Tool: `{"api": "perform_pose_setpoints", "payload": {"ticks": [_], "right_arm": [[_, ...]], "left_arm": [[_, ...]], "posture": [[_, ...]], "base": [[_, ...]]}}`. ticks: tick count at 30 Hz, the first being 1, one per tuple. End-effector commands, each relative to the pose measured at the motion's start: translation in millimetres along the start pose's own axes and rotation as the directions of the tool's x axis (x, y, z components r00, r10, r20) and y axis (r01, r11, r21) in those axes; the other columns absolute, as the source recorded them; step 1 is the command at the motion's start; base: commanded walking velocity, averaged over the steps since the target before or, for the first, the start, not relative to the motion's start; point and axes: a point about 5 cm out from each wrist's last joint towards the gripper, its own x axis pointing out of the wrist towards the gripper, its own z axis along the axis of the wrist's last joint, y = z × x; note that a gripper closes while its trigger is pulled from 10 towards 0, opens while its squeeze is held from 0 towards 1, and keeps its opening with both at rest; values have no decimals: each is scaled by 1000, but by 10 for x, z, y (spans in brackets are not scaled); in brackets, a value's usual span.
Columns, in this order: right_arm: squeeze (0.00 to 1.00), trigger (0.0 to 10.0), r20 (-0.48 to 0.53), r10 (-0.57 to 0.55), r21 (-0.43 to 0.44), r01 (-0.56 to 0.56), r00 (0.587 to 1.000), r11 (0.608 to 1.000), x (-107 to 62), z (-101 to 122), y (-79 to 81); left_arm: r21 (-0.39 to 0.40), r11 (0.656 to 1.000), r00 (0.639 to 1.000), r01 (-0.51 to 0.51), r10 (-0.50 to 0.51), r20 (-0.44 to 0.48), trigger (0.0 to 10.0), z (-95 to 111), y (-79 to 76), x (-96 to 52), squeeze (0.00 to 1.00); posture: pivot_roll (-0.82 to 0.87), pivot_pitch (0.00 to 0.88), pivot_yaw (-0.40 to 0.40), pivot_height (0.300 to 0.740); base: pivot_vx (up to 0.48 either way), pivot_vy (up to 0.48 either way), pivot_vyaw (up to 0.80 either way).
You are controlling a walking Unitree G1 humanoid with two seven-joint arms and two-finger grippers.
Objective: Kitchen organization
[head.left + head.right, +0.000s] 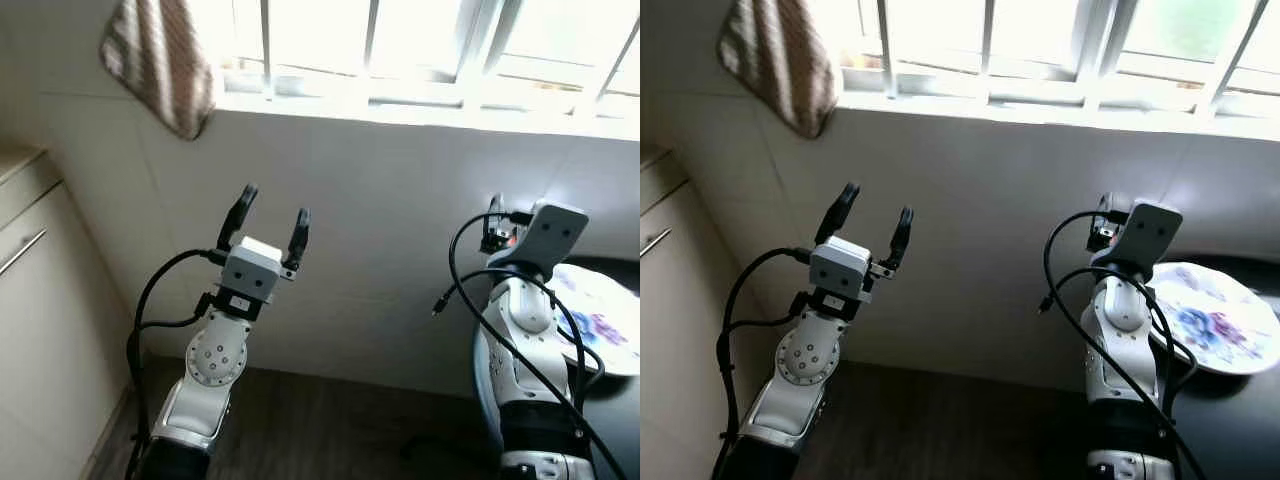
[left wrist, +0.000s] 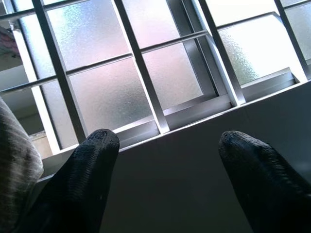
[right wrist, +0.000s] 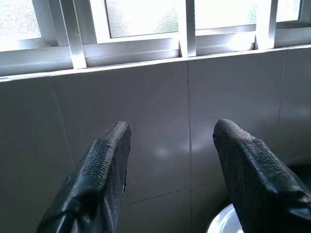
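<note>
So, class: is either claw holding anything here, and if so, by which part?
Nothing is held. The left claw and the right claw are both open, with only the tiled wall below the window between their fingers.

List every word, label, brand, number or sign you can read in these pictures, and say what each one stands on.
No text can be read.
Small label on the left arm's wrist housing: too small and blurred to read.
Plate beside the right arm: a blue and purple pattern, no lettering.
Striped towel, window frame, cabinet: no writing.
</note>
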Motion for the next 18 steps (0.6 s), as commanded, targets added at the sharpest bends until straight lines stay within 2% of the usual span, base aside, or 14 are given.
{"api": "perform_pose_setpoints", "payload": {"ticks": [1, 7, 10, 15, 18], "right_arm": [[0, 10000, -28, -28, 10, 28, 999, 1000, 34, -22, -48], [0, 10000, -86, -42, 2, 42, 995, 999, 101, -88, -101], [0, 10000, -192, -78, 25, 84, 978, 996, 153, -221, -178], [0, 10000, -296, -168, 85, 202, 940, 976, 201, -346, -345], [0, 10000, -335, -194, 77, 232, 922, 970, 208, -399, -407]], "left_arm": [[-14, 1000, 1000, 1, -1, -13, 10000, -11, -7, 4, 0], [-36, 999, 999, -22, 20, -44, 10000, -58, 20, -2, 0], [-44, 998, 997, -33, 30, -70, 10000, -100, 33, -14, 0], [-40, 999, 997, -30, 27, -79, 10000, -117, 32, -22, 0], [-41, 999, 996, -29, 25, -86, 10000, -130, 27, -31, 0]], "posture": [[-23, 0, -25, 740], [-23, 0, -25, 740], [-22, 0, -24, 740], [-16, 0, -27, 740], [-16, 0, -29, 740]], "base": [[0, 0, -800], [0, 0, -800], [0, 0, 0], [0, 0, 0], [0, 0, 0]]}}
